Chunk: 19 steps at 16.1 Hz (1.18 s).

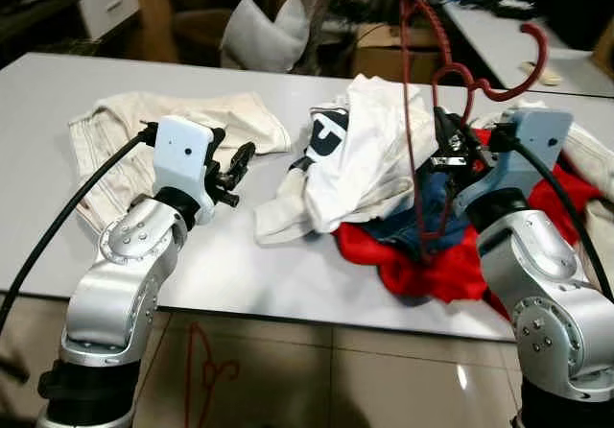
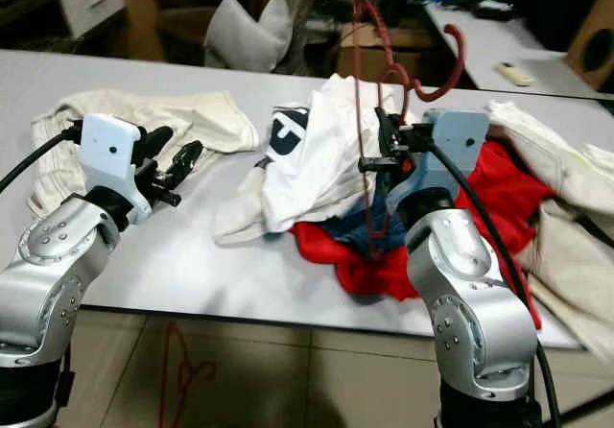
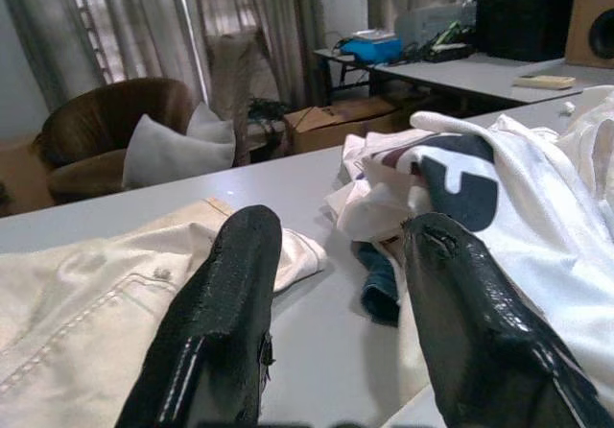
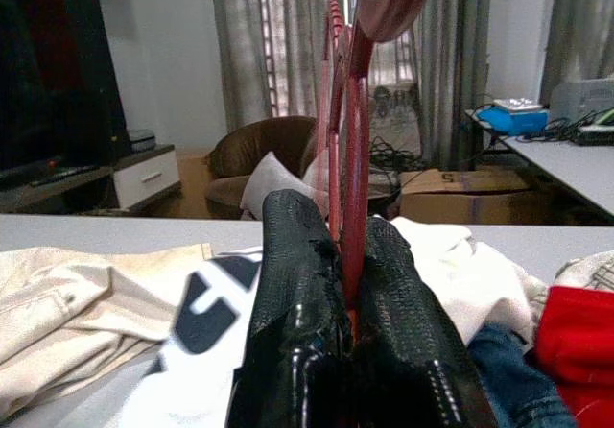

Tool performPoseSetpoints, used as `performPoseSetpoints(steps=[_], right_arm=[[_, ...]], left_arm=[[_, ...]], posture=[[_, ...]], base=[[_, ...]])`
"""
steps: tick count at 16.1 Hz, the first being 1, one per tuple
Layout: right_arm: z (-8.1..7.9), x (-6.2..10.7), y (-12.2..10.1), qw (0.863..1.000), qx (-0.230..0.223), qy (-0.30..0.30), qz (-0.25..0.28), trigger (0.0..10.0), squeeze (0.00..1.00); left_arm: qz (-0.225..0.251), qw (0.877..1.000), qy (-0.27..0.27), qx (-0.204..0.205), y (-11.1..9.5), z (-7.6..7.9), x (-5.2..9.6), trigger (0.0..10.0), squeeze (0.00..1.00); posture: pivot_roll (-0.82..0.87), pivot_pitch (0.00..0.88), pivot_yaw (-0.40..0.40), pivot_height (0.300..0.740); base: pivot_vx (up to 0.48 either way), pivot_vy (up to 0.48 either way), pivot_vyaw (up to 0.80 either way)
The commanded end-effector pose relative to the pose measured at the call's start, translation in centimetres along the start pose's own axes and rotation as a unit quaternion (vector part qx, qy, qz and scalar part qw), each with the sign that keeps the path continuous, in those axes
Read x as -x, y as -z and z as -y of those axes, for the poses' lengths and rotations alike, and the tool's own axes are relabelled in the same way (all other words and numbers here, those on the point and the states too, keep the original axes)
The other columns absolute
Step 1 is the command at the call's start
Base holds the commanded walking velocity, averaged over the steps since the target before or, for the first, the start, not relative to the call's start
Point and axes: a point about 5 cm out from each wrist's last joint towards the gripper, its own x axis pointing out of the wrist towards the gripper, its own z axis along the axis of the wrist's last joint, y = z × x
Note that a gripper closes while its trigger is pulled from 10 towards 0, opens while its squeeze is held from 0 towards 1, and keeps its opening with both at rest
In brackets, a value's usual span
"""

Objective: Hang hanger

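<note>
While the right gripper (image 1: 459, 152) pinches the red hanger (image 1: 414, 111) between its fingers (image 4: 317, 284), you see the frame held upright above the clothes heap on the counter (image 1: 58, 92), hook (image 1: 523, 68) pointing to the right. Expect a light, stiff wire-like frame; it probably pivots in a narrow pinch, so hold on the straight side bar near the hook and avoid swinging. The white T-shirt (image 1: 369, 150) and red garment (image 1: 422, 260) lie just beneath and could snag. The left gripper (image 1: 233, 171) hovers over the counter with fingers (image 3: 216, 303) spread, holding nothing.
</note>
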Motion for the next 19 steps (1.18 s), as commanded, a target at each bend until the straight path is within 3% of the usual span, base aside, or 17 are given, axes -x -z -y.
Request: performPoseSetpoints(steps=[1,3,6,8,11,19], right_arm=[[-0.2,-0.1,-0.2,1.0,0.001,-0.006,0.008,10.0,0.0],[-0.1,-0.6,0.1,0.999,0.038,0.005,0.015,10.0,0.0],[0.1,-0.8,0.3,0.999,0.008,0.016,0.029,10.0,0.0],[1.0,-0.6,0.4,0.998,0.009,0.054,0.029,10.0,0.0],[1.6,-0.6,1.0,0.997,0.021,0.07,0.019,10.0,0.0],[1.7,-0.2,3.2,0.997,-0.003,0.075,-0.028,10.0,0.0]], left_arm=[[-0.005,1.0,-0.01,-0.005,0.2,-0.3,0.1,10.0,0.0],[-0.009,1.0,-0.022,-0.01,0.3,-0.7,0.3,10.0,0.0],[-0.008,1.0,-0.024,-0.016,0.1,-1.0,0.2,10.0,0.0],[-0.006,1.0,-0.024,-0.018,0.1,-0.9,0.1,10.0,0.0],[-0.003,1.0,-0.021,-0.016,0.1,-0.5,-0.1,10.0,0.0],[-0.002,1.0,-0.023,-0.008,0.3,-0.4,-0.2,10.0,0.0]], posture=[[-0.1,0.0,-0.027,0.74],[-0.08,0.0,-0.032,0.74],[-0.07,0.0,-0.037,0.74],[-0.08,0.0,-0.04,0.74],[-0.08,0.0,-0.038,0.74],[-0.09,0.0,-0.034,0.74]], base=[[0.0,0.386,0.0],[0.0,0.386,0.0],[0.0,0.387,0.0],[0.0,0.382,0.0],[0.0,0.381,0.0],[0.0,0.323,0.0]])
